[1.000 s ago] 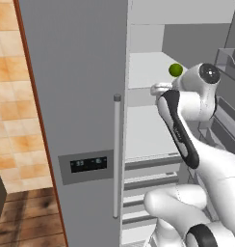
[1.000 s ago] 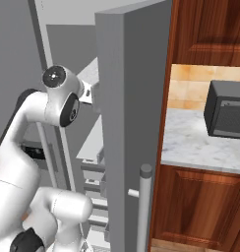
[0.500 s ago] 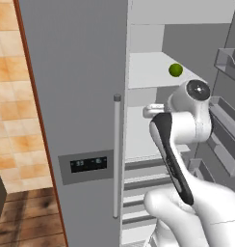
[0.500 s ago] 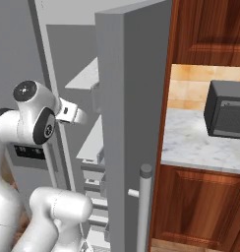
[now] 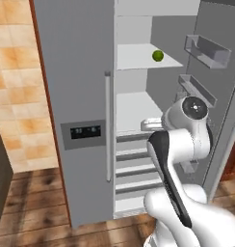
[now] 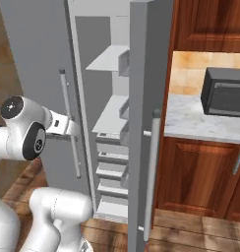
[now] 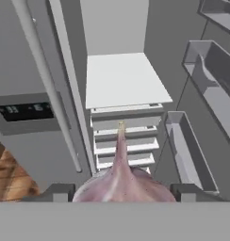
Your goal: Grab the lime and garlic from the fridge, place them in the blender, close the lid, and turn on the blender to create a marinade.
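The fridge [image 5: 76, 111] stands with its right-hand door swung open, white shelves bared; against the view of a second ago the arm is seen lowered and drawn back out of the compartment, which suggests the garlic is on its way to the blender; the lime [image 5: 158, 56] is left near the front right corner of the upper shelf; the gripper [image 7: 120, 190] is closed around the garlic [image 7: 121, 181], a pale pinkish bulb, thin stalk pointing at the shelves.

The white Franka arm bends at its dark-jointed elbow, forearm reaching forward at mid height. Its two-finger gripper [image 7: 121, 190] has jaws clamped on the small pale pinkish-white garlic bulb [image 7: 120, 181].
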You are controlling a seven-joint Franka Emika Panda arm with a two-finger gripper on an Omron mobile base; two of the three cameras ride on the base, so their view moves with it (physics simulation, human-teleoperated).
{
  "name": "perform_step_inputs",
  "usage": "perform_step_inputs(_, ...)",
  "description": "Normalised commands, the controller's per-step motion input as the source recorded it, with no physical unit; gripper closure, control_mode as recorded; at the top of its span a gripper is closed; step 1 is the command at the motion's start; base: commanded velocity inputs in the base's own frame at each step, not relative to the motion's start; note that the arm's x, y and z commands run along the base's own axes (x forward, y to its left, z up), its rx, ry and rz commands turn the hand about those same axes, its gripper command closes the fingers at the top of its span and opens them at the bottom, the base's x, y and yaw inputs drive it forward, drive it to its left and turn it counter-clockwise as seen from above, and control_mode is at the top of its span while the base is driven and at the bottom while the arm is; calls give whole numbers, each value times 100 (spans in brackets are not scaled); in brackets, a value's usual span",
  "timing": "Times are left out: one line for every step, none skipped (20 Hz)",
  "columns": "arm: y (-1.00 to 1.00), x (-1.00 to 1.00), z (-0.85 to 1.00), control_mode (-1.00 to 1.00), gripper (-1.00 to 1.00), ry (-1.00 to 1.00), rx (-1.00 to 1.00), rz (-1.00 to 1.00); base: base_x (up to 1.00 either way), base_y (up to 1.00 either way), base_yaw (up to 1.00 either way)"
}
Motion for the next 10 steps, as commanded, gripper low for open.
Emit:
perform_step_inputs(0,0,0,100,100,0,0,0,-100,33,-8)
perform_step_inputs(0,0,0,100,100,0,0,0,-100,34,-19)
perform_step_inputs(0,0,0,100,100,0,0,0,-100,37,-25)
perform_step_inputs(0,0,0,100,100,0,0,0,-100,36,-31)
perform_step_inputs(0,0,0,100,100,0,0,0,-100,21,-37)
perform_step_inputs(0,0,0,100,100,0,0,0,-100,22,-47)
perform_step_inputs(0,0,0,100,100,0,0,0,-100,18,-53)
perform_step_inputs(0,0,0,100,100,0,0,0,-100,17,-58)
perform_step_inputs(0,0,0,100,100,0,0,0,-100,3,-62)
perform_step_inputs(0,0,0,100,100,0,0,0,-100,0,-66)
